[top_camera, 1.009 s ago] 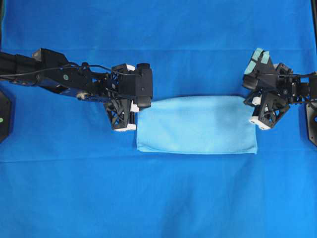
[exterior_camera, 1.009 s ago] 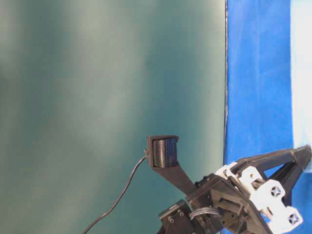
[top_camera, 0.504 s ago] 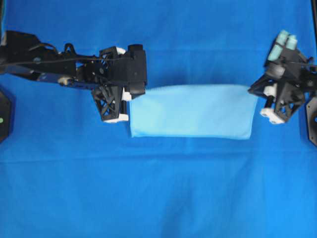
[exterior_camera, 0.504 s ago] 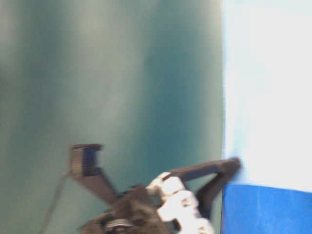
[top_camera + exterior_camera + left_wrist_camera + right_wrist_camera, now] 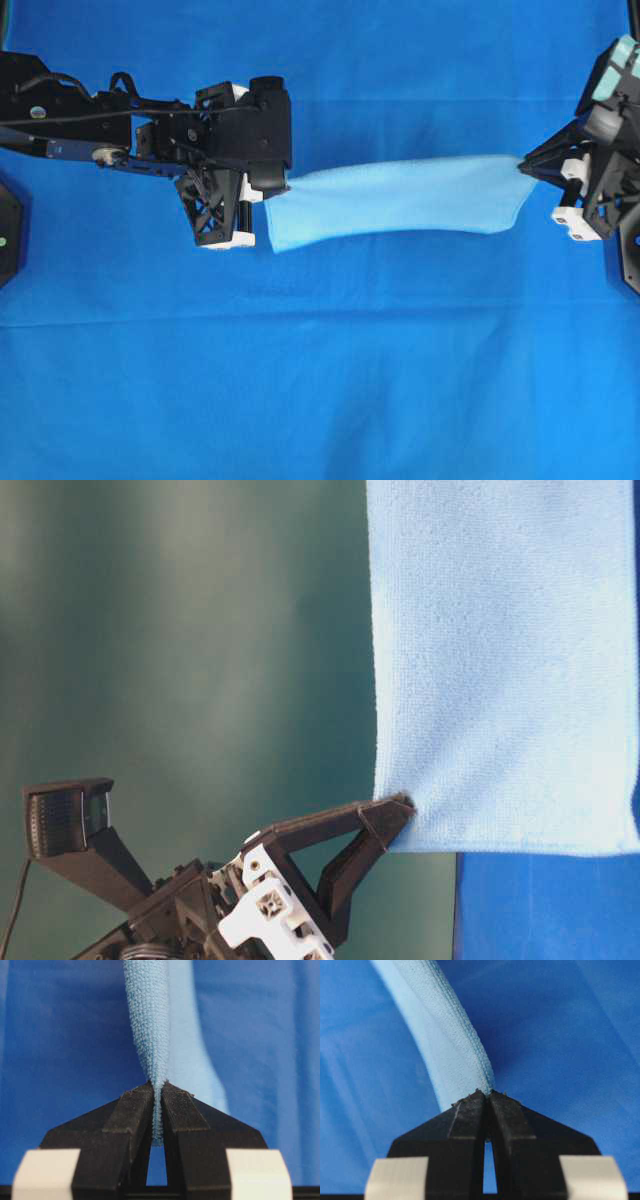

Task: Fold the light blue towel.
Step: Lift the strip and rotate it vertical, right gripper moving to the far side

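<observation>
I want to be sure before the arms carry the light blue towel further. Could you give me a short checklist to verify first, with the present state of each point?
1. Left gripper shut on the towel edge: ok, the cloth is pinched between the closed jaws.
2. Right gripper shut on the opposite end: ok, the hem sits between the closed jaws.
3. Light blue towel hangs between both grippers: ok, it spans from one to the other.
4. Towel lifted off the royal-blue cloth: ok in the table-level view, where it hangs as a sheet.
5. Layers aligned at the hanging edge: cannot tell.
6. Grip depth enough against slipping: cannot tell; only the tips hold it.
</observation>
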Motion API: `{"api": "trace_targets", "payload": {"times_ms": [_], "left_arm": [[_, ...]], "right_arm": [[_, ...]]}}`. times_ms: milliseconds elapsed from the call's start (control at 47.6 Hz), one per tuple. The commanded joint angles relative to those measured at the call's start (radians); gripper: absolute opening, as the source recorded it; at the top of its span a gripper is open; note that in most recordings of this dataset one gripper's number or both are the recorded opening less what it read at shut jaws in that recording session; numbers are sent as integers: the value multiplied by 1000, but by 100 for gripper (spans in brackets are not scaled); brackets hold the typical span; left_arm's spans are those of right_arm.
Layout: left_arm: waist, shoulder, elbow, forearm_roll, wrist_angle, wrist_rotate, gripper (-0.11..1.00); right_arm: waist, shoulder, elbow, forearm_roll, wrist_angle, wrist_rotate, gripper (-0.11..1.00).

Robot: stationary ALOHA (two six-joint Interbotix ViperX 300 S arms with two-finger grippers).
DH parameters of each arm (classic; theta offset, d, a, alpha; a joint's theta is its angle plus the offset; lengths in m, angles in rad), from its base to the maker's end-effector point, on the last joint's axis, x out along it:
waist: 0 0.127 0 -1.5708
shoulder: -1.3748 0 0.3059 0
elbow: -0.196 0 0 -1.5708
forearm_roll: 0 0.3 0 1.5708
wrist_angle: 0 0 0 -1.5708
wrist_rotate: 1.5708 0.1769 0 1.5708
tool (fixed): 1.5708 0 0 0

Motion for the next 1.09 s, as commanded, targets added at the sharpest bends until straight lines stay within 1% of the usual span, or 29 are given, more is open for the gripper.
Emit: {"api": "trace_targets", "payload": {"times_ms": [0, 84, 189, 273, 378, 504, 673, 799, 904, 1072], "left_arm": [[-31, -18, -25, 2, -18, -3, 4], [-64, -15, -28, 2, -43, -5, 4], [-117, -6, -40, 0, -92, -6, 4], [-155, 9, -66, 2, -126, -15, 4], [-196, 48, -126, 2, -144, -20, 4], [-233, 101, -212, 2, -150, -21, 4], [-273, 183, -337, 0, -156, -21, 4], [-290, 235, -414, 2, -152, -20, 4], [-291, 259, -442, 2, -152, -20, 4], [-290, 272, -446, 2, -161, -18, 4]], "right_arm": [[-23, 17, -25, -14, -18, 2, 2], [-64, 37, -29, -34, -34, 2, 2], [-150, 71, -46, -72, -54, -2, 2], [-224, 107, -78, -109, -80, -11, 2], [-291, 160, -129, -143, -123, -15, 2], [-342, 255, -210, -179, -176, -26, 2], [-350, 399, -327, -199, -207, -44, 2], [-350, 492, -411, -198, -202, -49, 2], [-350, 531, -454, -199, -204, -58, 2], [-350, 534, -456, -199, -196, -60, 2]]}}
